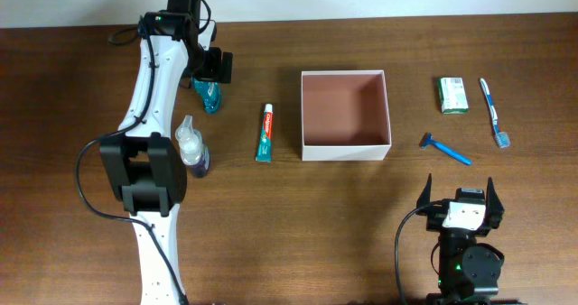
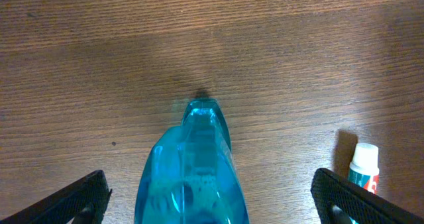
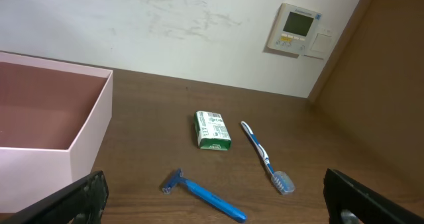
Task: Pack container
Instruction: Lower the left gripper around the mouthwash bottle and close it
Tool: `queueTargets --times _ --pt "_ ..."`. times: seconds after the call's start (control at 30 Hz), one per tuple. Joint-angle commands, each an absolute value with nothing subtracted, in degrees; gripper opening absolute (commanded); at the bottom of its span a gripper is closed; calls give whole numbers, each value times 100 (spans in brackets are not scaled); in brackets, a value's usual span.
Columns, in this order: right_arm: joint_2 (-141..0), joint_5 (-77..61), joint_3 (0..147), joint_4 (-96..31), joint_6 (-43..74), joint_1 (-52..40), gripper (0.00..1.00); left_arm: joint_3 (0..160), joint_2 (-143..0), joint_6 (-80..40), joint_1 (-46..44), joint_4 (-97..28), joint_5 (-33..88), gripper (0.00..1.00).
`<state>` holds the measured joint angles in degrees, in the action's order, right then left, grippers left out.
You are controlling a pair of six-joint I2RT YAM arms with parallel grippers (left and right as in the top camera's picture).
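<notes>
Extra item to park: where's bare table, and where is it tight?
Widest bare wood: the near strip in front of the container, between the left arm and the right hand. A narrower lane: between toothpaste and container. Crowded: right of the container (packet, toothbrush, razor) and the blue bottle and spray bottle by the left arm.

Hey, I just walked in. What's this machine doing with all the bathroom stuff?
Two robot arms are meant to pack toiletries into the square, white-walled box with a reddish-brown inside, which is empty so far. The left gripper hangs open over a translucent blue bottle, not gripping it. The right gripper waits open, holding nothing. A toothpaste tube, blue razor, toothbrush and green-and-white packet lie on the wooden table.
</notes>
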<state>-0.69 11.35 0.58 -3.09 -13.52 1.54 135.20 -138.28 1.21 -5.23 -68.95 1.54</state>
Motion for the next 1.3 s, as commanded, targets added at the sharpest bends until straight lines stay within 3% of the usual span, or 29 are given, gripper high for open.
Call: queueTargets --times 0.0,0.6,0.7,0.9,1.1,1.27 --pt "-36 1249 32 -357 -1328 113 99 13688 -13970 67 -482 -6901 215 99" --pt "-36 1249 32 -357 -1328 113 99 13979 -13970 67 -482 -6925 217 99" --pt "-36 1249 32 -357 -1328 113 99 13981 -13970 67 -482 -6934 215 90" --pt "-36 1249 32 -357 -1328 113 99 13981 -13970 67 -482 -7039 215 89" --pt "-36 1249 32 -357 -1328 113 99 13979 -13970 67 -482 -7102 213 72" --pt "-36 1249 32 -357 -1328 113 99 13981 -13970 67 -482 -7100 213 67"
